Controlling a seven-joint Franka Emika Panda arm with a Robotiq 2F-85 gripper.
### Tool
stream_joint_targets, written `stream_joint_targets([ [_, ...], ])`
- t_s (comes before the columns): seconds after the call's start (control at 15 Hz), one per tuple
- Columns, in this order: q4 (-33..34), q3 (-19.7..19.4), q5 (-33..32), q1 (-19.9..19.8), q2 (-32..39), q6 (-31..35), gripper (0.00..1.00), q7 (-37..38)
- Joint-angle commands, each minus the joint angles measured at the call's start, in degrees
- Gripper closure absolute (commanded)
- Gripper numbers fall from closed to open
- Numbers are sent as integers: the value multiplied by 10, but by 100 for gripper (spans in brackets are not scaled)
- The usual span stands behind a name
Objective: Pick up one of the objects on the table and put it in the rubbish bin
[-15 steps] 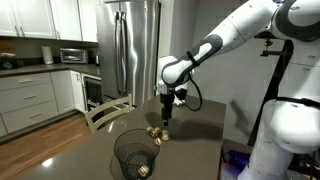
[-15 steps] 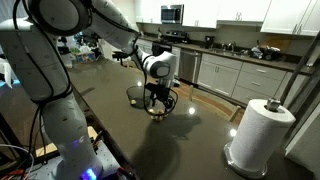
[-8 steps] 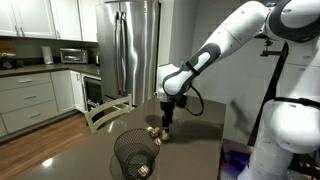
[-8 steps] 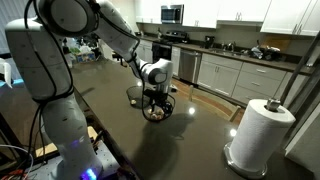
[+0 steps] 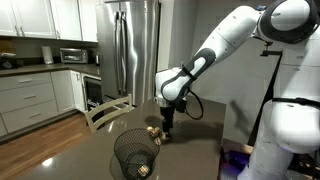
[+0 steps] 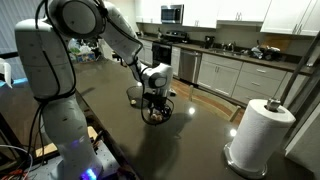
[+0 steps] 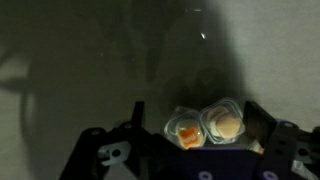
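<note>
Step in hand: the grasp. Gripper (image 5: pixel 166 133) is low over the small cluster of crumpled clear wrappers (image 5: pixel 154 131) on the dark counter (image 5: pixel 195 150), toward the far edge in that exterior view, just behind the wire mesh rubbish bin (image 5: pixel 134 156).

Wrist view: two clear plastic wrappers with orange and cream contents (image 7: pixel 207 127) sit between the fingers (image 7: pixel 108 152). Jaws look apart, straddling the pieces, not yet clamped. Whether the pads are touching anything, I can't tell; the picture is dark and blurred.

In an exterior view the gripper (image 6: pixel 156 105) hides most of the cluster (image 6: pixel 153 113), and the bin (image 6: pixel 137 94) is only partly seen behind the arm. A paper towel roll (image 6: pixel 258 136) stands well apart, near the counter's near corner.

Judged next move: shut on one wrapper, lift straight up, shift the short way over the bin rim, release. The bin already has something at the bottom (image 5: pixel 143 171).

Risks, as I judge them: the wrappers are light and slippery, could squirt out or both come up together.

No brand, label or writing is legible in any view.
</note>
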Motion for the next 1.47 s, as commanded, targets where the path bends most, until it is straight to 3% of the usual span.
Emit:
stream_joint_targets([
  [0.0, 15, 7, 32, -3, 13, -14, 0, -13],
  [0.07, 17, 7, 36, -4, 14, -17, 0, -13],
  [0.13, 19, 7, 39, -4, 11, -19, 25, -14],
  [0.2, 20, 7, 41, -5, 9, -21, 26, -16],
  [0.73, 46, 2, 41, -9, -1, -55, 80, -22],
  [0.87, 39, 8, 47, -3, 18, -29, 92, -13],
  [0.93, 39, 9, 47, -2, 20, -30, 79, -13],
  [1.0, 40, 10, 48, -2, 21, -31, 53, -13],
  [1.13, 41, 11, 51, -3, 23, -30, 53, -15],
  [1.4, 42, 15, 61, -4, 34, -35, 28, -18],
])
